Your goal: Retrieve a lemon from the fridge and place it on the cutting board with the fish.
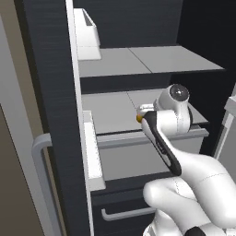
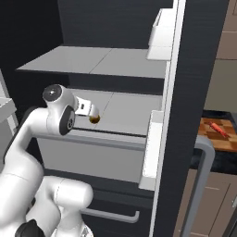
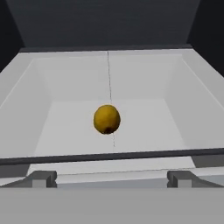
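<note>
One lemon [image 3: 106,118] | fridge [image 1: 152,60] shelf | jaws wide (no writing legible)

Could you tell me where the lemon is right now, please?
The lemon lies alone on the fridge's light grey lower shelf, centred in the hand view just ahead of the open gripper.

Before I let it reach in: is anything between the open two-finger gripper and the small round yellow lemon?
Only bare light grey shelf floor separates gripper and lemon, per hand view.

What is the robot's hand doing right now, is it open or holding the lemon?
Gripper: open, holding nothing; the lemon lies ahead on the fridge shelf, untouched.
</note>
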{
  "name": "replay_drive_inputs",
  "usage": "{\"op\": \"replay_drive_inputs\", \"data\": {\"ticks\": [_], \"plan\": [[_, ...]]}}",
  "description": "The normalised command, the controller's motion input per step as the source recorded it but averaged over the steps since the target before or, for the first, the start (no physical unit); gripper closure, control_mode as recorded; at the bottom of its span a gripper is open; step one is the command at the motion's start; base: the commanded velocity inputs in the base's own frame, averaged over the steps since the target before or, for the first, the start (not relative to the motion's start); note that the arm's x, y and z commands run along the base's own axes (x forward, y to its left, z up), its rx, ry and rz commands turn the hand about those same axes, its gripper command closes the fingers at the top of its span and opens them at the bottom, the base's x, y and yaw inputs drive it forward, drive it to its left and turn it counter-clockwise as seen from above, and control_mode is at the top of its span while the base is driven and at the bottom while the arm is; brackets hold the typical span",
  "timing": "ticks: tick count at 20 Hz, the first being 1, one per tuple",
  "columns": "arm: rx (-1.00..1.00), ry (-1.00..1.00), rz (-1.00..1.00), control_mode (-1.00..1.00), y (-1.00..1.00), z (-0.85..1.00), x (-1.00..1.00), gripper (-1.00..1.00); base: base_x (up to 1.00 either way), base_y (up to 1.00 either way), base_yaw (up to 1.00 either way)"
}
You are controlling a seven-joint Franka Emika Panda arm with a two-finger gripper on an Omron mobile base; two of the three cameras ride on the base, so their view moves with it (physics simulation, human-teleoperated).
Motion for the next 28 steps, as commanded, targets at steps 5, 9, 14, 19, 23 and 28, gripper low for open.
{"op": "replay_drive_inputs", "data": {"ticks": [5,9,14,19,23,28], "plan": [[-0.01,0.1,0.0,-1.0,0.0,-0.06,0.17,-1.0,0.0,0.0,0.0],[0.0,0.06,0.0,-1.0,0.06,-0.12,0.18,-1.0,0.0,0.0,0.0],[0.0,0.01,0.0,-1.0,0.06,-0.16,0.18,-1.0,0.0,0.0,0.0],[0.0,0.0,0.0,-1.0,0.0,-0.2,0.19,-1.0,0.0,0.0,0.0],[0.0,0.0,0.0,-1.0,0.0,-0.1,0.3,-1.0,0.0,0.0,0.0],[0.0,0.02,0.0,-1.0,0.0,-0.03,0.31,-1.0,0.0,0.0,0.0]]}}
